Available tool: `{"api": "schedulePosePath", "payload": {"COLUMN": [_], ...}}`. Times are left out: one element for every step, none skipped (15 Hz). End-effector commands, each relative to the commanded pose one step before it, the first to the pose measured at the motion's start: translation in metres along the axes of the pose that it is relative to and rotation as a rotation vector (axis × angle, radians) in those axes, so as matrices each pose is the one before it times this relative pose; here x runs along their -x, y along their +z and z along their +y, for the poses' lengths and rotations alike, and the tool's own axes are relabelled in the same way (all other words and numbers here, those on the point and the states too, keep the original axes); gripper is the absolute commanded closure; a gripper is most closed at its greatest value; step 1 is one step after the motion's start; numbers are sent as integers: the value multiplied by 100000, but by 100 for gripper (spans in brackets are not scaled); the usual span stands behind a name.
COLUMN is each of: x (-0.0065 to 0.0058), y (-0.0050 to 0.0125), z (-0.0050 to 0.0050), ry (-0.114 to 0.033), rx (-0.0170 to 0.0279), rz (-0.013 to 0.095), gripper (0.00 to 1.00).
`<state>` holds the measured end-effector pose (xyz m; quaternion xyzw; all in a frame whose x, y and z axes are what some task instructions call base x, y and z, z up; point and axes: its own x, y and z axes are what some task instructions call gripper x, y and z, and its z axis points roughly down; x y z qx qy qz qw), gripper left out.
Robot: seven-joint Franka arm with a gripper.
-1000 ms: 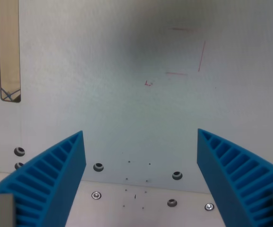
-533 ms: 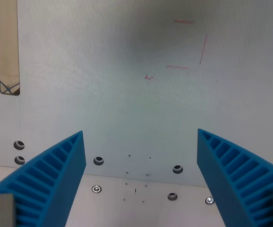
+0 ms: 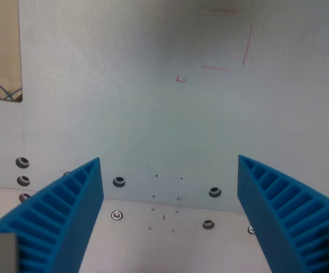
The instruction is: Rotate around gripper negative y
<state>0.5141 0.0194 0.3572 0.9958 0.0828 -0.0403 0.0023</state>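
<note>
Two blue ribbed fingers (image 3: 56, 222), one narrow slot (image 3: 7, 50), three red lines (image 3: 247, 45) on one plate (image 3: 124, 102).

Counter (image 3: 153, 114) looked like matt pale painted metal, smooth, with shiny steel screws (image 3: 116, 215) at 6 o'clock. Pincer (image 3: 169, 168) fingers (image 3: 62, 210) were ribbed blue plastic, kinda matt.

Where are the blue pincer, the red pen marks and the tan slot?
pincer (image 3: 170, 219), wrist view, the open gap midway between its two blue fingertips.
red pen marks (image 3: 247, 45), wrist view, on the long upright stroke.
tan slot (image 3: 6, 51), wrist view, middle of the strip.
</note>
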Motion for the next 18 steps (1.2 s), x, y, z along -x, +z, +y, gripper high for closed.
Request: {"api": "schedulePosePath", "payload": {"x": [-994, 0, 0, 0, 0, 0, 0, 0, 0, 0, 0, 0, 0, 0, 0, 0, 0, 0], "y": [-862, 0, 0, 0, 0, 0, 0, 0, 0, 0, 0, 0, 0, 0, 0, 0, 0, 0], "z": [133, 0, 0, 0, 0, 0, 0, 0, 0, 0, 0, 0, 0, 0, 0, 0, 0, 0], "ry": [204, 0, 0, 0, 0, 0, 0, 0, 0, 0, 0, 0, 0, 0, 0, 0, 0, 0], "rx": [705, 0, 0, 0, 0, 0, 0, 0, 0, 0, 0, 0, 0, 0, 0, 0, 0, 0], "rz": [-20852, -1167, -1167, -1167, -1167, -1167, -1167, -1167, -1167, -1167, -1167, -1167, -1167, -1167, -1167, -1167, -1167, -1167], "gripper": [0, 0, 0, 0, 0, 0, 0, 0, 0, 0, 0, 0, 0, 0, 0, 0, 0, 0]}}
